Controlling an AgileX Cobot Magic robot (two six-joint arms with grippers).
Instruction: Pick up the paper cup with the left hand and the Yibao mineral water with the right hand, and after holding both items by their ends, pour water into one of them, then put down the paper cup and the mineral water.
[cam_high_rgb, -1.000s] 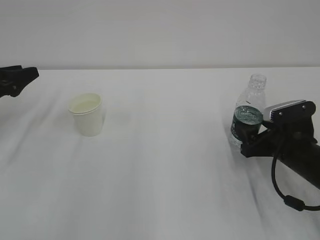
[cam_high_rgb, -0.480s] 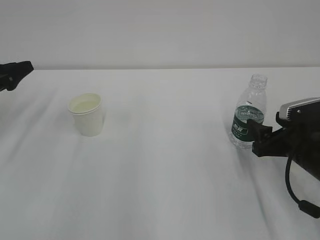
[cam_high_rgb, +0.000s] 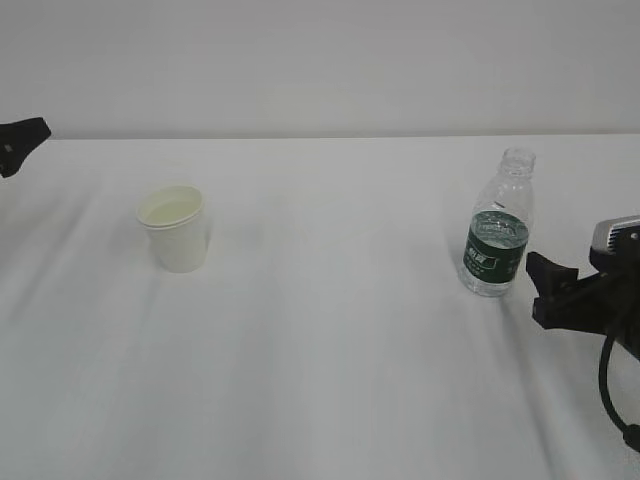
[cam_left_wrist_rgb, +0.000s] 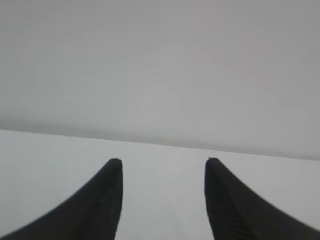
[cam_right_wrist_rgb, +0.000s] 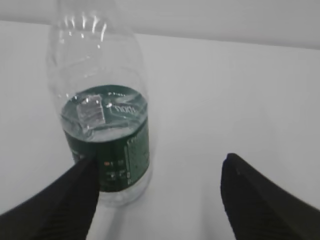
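The paper cup (cam_high_rgb: 176, 228) stands upright on the white table (cam_high_rgb: 330, 350), over on the left side and about midway between the near and far edges, its rolled rim round and its cream-yellow inside facing up. Nothing touches it. The left hand (cam_high_rgb: 20, 143) shows only as a dark tip at the far left edge of the exterior view, well apart from the cup and higher than it. From the left wrist view the left hand (cam_left_wrist_rgb: 162, 162) has its two black fingers (cam_left_wrist_rgb: 107, 200) standing apart with only bare table and pale wall between them, so it grips nothing. Across the table on the right stands the Yibao mineral water (cam_high_rgb: 497, 225), upright, capless, its clear ribbed shoulders above a dark green label band, with water in the lower part reaching up into the label. The right hand (cam_high_rgb: 550, 290) sits just to the right of the bottle and a little nearer, at the right edge, clear of the plastic. The right wrist view shows the right hand (cam_right_wrist_rgb: 160, 162) with fingers (cam_right_wrist_rgb: 250, 200) spread wide; the bottle (cam_right_wrist_rgb: 102, 115) rises beyond the left finger, not pinched between the two.
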